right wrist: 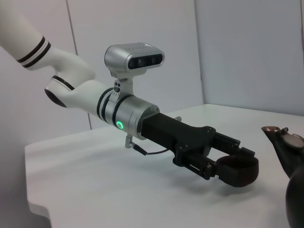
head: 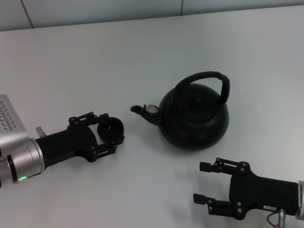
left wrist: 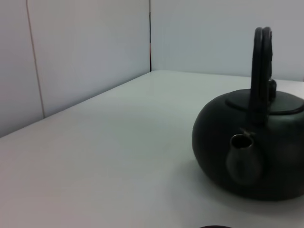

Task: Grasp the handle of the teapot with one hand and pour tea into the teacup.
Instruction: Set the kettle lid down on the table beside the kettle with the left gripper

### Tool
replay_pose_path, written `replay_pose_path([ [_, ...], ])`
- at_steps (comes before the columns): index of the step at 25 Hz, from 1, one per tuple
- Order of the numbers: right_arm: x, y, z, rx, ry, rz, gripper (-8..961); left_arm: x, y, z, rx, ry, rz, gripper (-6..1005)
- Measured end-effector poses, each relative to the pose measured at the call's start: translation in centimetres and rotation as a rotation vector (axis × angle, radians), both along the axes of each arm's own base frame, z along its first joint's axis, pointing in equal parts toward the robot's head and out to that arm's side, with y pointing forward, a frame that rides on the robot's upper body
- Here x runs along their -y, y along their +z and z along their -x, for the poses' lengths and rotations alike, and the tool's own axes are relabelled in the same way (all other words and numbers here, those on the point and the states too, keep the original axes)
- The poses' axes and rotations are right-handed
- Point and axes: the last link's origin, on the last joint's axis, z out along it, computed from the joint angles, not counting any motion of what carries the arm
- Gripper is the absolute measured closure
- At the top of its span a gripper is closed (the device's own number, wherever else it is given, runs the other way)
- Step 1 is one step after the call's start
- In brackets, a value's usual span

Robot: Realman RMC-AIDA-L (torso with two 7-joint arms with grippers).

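Centrally, right of middle in the head view, the teapot [head: 194, 118] is sitting on the white desk [head: 95, 61], its spout aiming left and its handle [head: 209, 78] arching over the lid. Left of it, the left gripper [head: 110, 134] is clasping the teacup [head: 110, 130] between its jaws — just off the spout. At lower right, the right gripper [head: 203, 182] is hovering with jaws spread wide — holding nothing.

The teapot [head: 194, 119] looks like matt black cast metal, its handle [head: 209, 78] faintly ribbed. The teacup [head: 110, 130] is dark and dull. The counter [head: 95, 61] is smooth, pale, softly sheened. The left hand [head: 113, 133] is matt black on a brushed silver wrist.
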Motion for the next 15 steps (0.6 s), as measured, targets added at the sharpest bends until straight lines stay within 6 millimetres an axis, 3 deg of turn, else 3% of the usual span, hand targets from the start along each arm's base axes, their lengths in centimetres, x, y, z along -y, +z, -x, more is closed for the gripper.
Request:
replay_pose_path([
  [15, 0.08, 0.04, -0.05, -0.001, -0.001, 0.0, 232, -0.57, -0.6, -0.19, -0.019, 0.019, -0.011, 300],
])
